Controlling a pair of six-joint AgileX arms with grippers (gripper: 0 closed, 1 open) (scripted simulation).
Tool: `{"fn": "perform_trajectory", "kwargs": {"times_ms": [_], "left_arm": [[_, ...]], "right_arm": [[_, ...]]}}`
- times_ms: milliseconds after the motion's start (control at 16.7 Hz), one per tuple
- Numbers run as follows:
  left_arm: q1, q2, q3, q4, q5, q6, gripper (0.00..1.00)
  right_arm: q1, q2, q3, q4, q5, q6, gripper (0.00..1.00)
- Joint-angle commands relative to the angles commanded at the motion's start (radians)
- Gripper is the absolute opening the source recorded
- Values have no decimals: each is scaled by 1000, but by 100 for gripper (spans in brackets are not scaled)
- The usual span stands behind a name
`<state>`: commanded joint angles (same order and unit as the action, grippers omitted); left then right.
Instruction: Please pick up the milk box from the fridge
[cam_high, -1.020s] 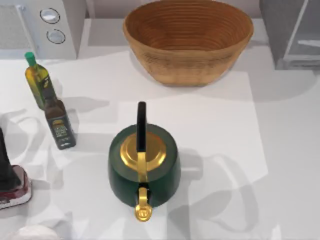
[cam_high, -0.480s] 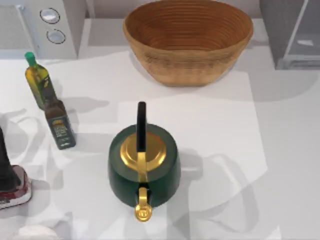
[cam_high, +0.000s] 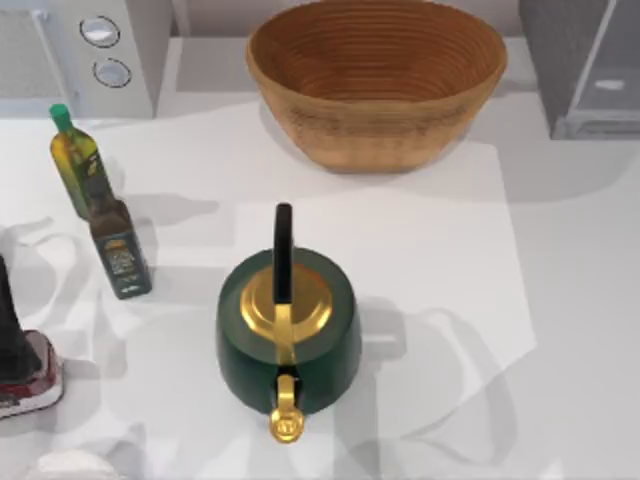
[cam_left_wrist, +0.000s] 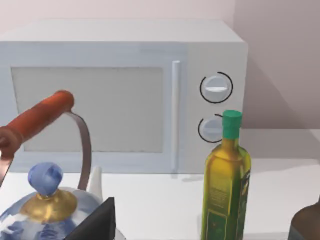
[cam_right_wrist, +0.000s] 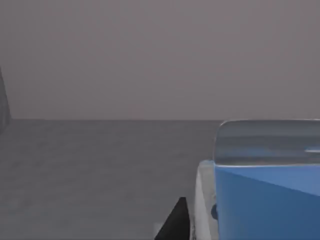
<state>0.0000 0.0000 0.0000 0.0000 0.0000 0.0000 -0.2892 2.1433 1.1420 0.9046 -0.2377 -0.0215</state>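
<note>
Here's the white table, and at its far right corner the large grey box-shaped fridge with a pale inner panel, only partly in shot. Next down in size, a woven brown basket at the far middle, then a dark green kettle with a gold lid in the centre, well apart from the fridge. From the right wrist we're looking inside the grey fridge, and the small white milk box with a light-blue top stands on the fridge floor, very near the camera. The right gripper shows one dark tip just beside the carton's white side; touching or not, and wide or closed, I cannot tell. The left gripper sits parked at the table's left, its opening also unreadable. The danger, as I judge it: a squeeze landing off-centre could tip this light carton or shove it deeper, and a hasty pull-out could clip the fridge wall and knock it loose
</note>
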Motion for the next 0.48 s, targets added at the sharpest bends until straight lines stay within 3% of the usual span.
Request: {"fn": "perform_trajectory", "kwargs": {"times_ms": [480], "left_arm": [[0,0,0,0,0,0,100]], "right_arm": [[-37,-213,-299,180,-35,-20,0]]}}
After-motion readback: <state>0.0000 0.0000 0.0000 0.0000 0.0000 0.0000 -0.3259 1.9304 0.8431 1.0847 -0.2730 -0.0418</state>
